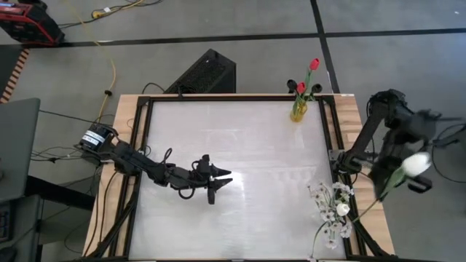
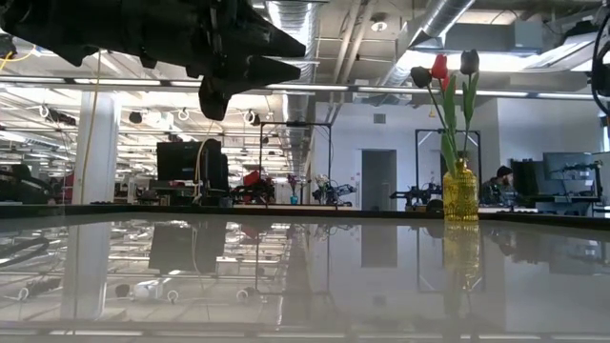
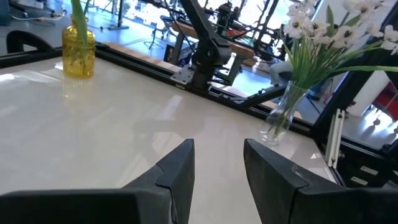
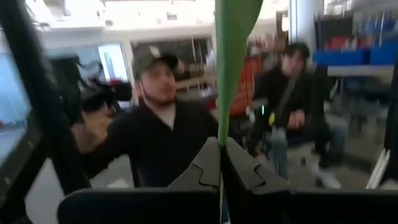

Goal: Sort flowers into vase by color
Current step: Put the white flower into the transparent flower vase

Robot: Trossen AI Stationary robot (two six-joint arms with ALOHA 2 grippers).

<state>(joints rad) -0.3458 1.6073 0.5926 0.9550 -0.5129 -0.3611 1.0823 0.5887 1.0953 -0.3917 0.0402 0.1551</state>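
Observation:
My right gripper (image 1: 393, 178) hangs past the table's right edge, shut on a white tulip (image 1: 417, 164) whose green stem slants toward the clear vase (image 1: 335, 211). That vase stands near the right edge with white blossoms (image 3: 311, 25) in it. The yellow vase (image 1: 298, 110) stands at the far edge with red tulips (image 2: 438, 67) and dark tulips (image 2: 469, 62). My left gripper (image 3: 217, 168) is open and hovers over the table's left half (image 1: 218, 178), touching nothing. My right gripper pinches the white tulip's green stem (image 4: 219, 140) between its two fingers (image 4: 249, 171), below a broad green leaf (image 4: 233, 50). The tulip is lifted clear, slanted, with the bloom past the table's right edge and the stem's lower end (image 1: 358, 217) near the clear vase.
The white tabletop (image 1: 233, 138) has a dark frame (image 1: 331, 131) around it. The right arm's base (image 1: 342, 161) stands at the right edge. People (image 4: 155, 124) sit in the room beyond the table. A black box (image 1: 207, 73) lies on the floor behind the far edge.

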